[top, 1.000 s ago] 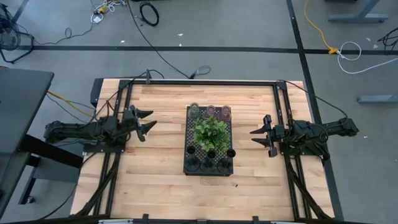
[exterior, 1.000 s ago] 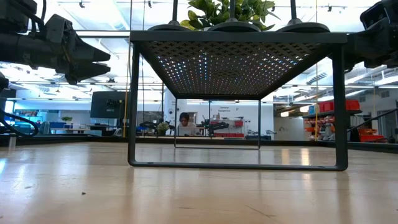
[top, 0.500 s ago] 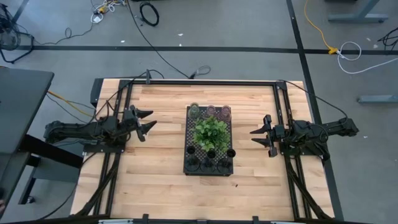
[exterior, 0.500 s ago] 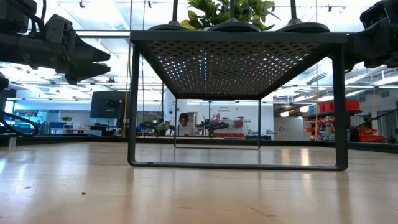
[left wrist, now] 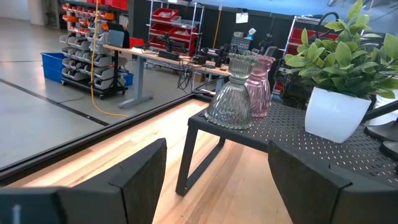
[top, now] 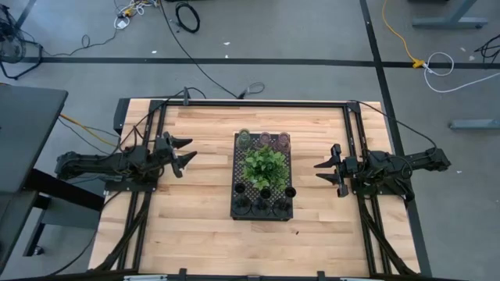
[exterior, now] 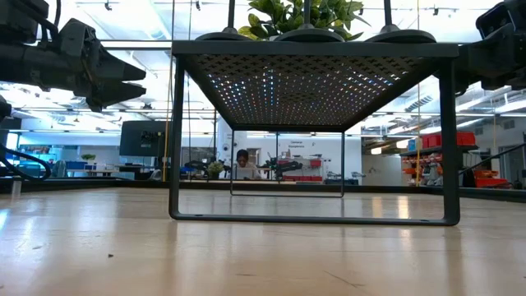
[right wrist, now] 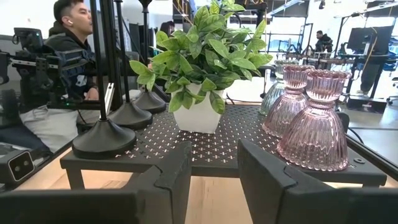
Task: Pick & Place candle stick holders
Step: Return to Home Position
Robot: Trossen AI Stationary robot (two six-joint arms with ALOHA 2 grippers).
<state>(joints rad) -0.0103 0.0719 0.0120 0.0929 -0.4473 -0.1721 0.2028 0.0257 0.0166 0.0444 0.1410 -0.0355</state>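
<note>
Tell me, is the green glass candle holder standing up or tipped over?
Standing up. The green glass candle holder sits on its wide base on the black shelf, mouth upward, beside a pink holder.

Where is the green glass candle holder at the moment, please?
In the high view, the green holder stands at the shelf's far-left corner, beside a pink holder, beyond the plant.

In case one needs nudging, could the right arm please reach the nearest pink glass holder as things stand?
Probably yes: the right gripper is only partly open, facing the shelf, and the pink holder stands at its near edge, unobstructed.
</note>
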